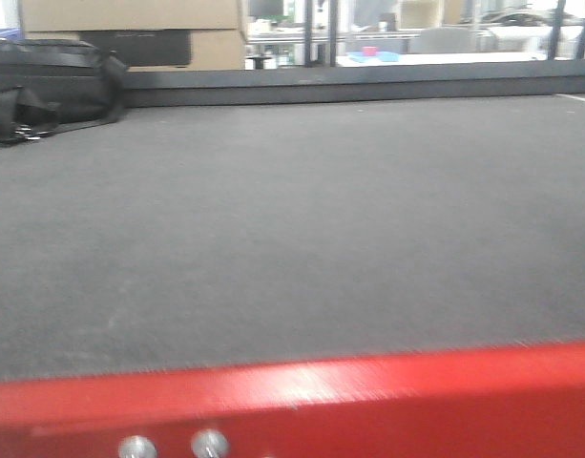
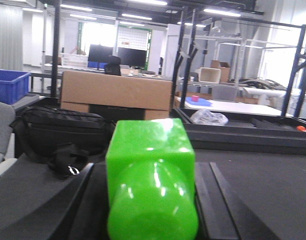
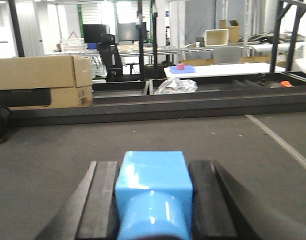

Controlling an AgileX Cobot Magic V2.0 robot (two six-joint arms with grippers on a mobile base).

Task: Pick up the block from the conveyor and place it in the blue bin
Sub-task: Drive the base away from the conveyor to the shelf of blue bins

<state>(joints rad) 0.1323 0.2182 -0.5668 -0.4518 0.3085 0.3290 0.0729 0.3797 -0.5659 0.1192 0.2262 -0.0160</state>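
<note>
In the left wrist view my left gripper [image 2: 150,172] is shut on a glossy green block [image 2: 150,170], square with a round stud facing the camera, held between the black fingers [image 2: 90,200] above the dark belt. In the right wrist view my right gripper [image 3: 153,167] is shut on a light blue block [image 3: 153,177] of the same shape, low over the grey conveyor belt [image 3: 53,145]. A blue bin [image 2: 8,85] stands far off at the left in the left wrist view. Neither gripper nor any block shows in the front view.
The front view shows the grey belt [image 1: 292,239] with a red bar [image 1: 292,401] along its near edge. A black bag [image 1: 44,86] lies at the belt's far left, also seen from the left wrist [image 2: 58,135]. A cardboard box [image 2: 115,92] and a black rail [image 3: 157,105] lie behind.
</note>
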